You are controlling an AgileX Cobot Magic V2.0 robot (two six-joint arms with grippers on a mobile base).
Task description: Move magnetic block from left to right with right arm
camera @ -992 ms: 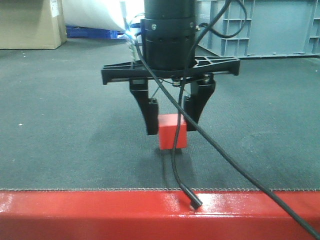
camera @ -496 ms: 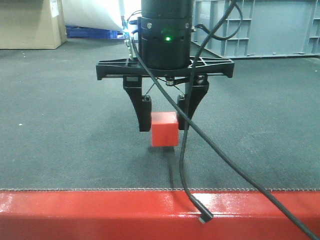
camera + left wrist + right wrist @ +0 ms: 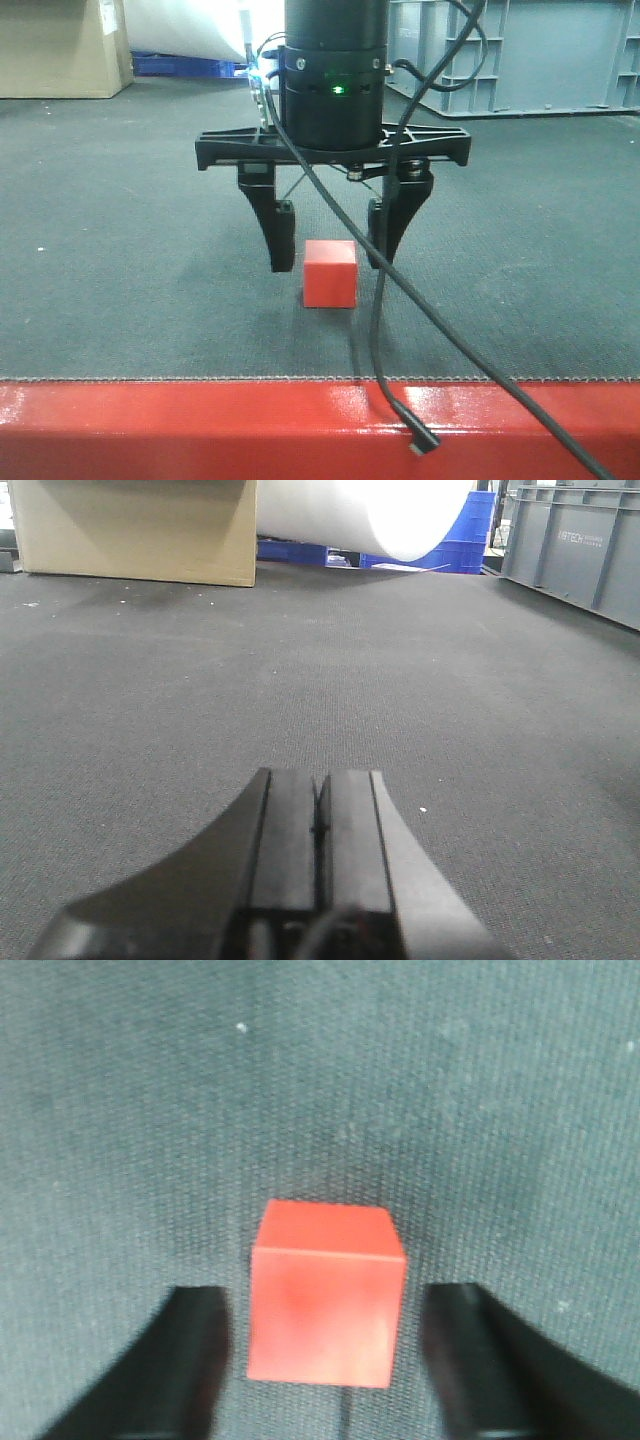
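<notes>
The magnetic block point(image 3: 330, 278), a small plain red cube, rests on the dark grey mat point(image 3: 120, 250). My right gripper point(image 3: 330, 262) points down over it and is open. One black finger point(image 3: 283, 240) stands on each side of the cube, with a gap to its faces. The right wrist view shows the block point(image 3: 325, 1305) between the two fingers of the right gripper point(image 3: 325, 1310), touching neither. The left gripper point(image 3: 320, 780) is shut, its pads pressed together with nothing between them, low over bare mat.
A glossy red table edge point(image 3: 200, 430) runs along the front. A black cable point(image 3: 430, 325) hangs from the right arm across the block's right side. At the back stand a cardboard box point(image 3: 60, 50), grey crates point(image 3: 520, 55) and a white roll point(image 3: 380, 510).
The right gripper held the block and carried it slightly left in the front view. Its fingers have since spread apart, and the block now sits lower, on the mat.
</notes>
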